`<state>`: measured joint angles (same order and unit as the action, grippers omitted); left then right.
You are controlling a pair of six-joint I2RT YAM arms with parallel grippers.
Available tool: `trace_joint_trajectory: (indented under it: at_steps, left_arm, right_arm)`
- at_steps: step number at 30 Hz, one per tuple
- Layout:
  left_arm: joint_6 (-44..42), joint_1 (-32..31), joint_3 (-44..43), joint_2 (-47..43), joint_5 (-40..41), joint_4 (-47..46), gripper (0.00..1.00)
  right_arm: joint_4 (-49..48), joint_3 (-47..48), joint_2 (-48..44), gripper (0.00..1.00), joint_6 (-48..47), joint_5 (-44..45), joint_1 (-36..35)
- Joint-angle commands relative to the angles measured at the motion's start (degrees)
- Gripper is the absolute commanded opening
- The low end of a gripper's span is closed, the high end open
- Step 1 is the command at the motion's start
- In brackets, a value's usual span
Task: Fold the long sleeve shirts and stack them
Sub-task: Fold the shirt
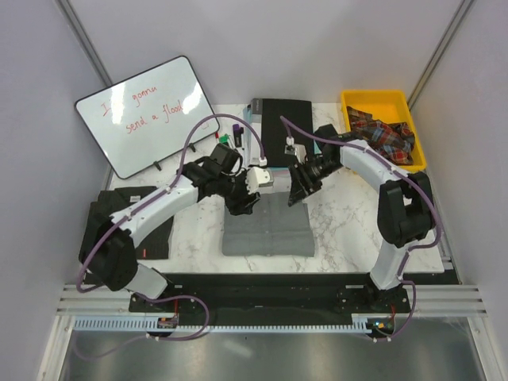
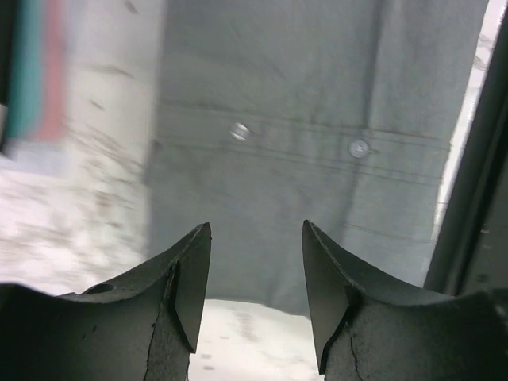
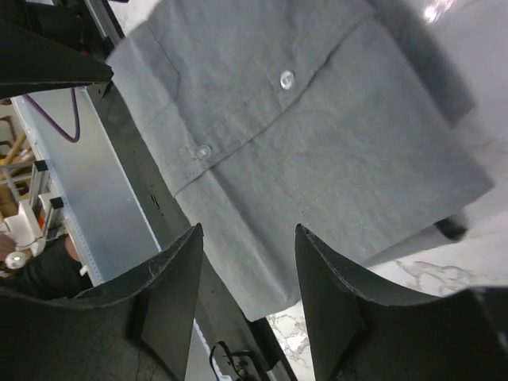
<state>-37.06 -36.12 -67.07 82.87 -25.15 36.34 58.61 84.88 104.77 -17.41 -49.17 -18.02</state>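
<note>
- Folded grey shirt (image 1: 268, 230) is lying on the table (image 1: 337, 238) (buttons showing).
- Left gripper (image 2: 255, 238) is hovering over it, jaws parted, holding nothing.
- Right gripper (image 3: 248, 238) is hovering likewise, jaws parted, empty.

Left arm (image 1: 155, 205) and right arm (image 1: 373, 171): white shells, black joints; a purple cable (image 1: 214, 118) arcs off each toward twelve o'clock; left pincer (image 2: 255, 278) and right pincer (image 3: 248, 286) carry matte black wedge-shaped fingers.
</note>
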Motion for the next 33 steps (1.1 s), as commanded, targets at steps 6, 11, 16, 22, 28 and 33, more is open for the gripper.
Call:
trace_joint_trajectory:
  at_steps: [6,11,16,22,28,33]
  left_arm:
    - [23.6,0.5,1.6,14.4,0.7,2.1,0.57]
    - [26.5,1.7,-3.1,22.3,4.2,-2.1,0.57]
    - [22.9,6.4,-12.4,27.3,3.3,-2.1,0.57]
    - [22.5,7.0,-12.5,14.3,-9.6,-0.4,0.64]
    - [39.3,7.0,-4.8,5.5,-24.1,-3.0,0.69]
    - [53.0,7.0,6.2,5.5,-28.7,-13.9,0.69]
  right_arm:
    - [-13.3,-6.8,7.2,0.56,4.4,9.5,0.2]
    - [-15.6,1.3,15.6,0.56,4.5,14.4,0.8]
    - [-14.1,8.8,14.9,0.57,4.1,12.9,1.0]
    - [-10.9,8.2,3.2,0.61,6.7,1.3,0.5]
    - [-16.7,-5.5,-4.6,0.61,17.2,-7.9,-1.8]
    - [-21.4,-11.9,-2.2,0.61,21.5,-9.2,-3.9]
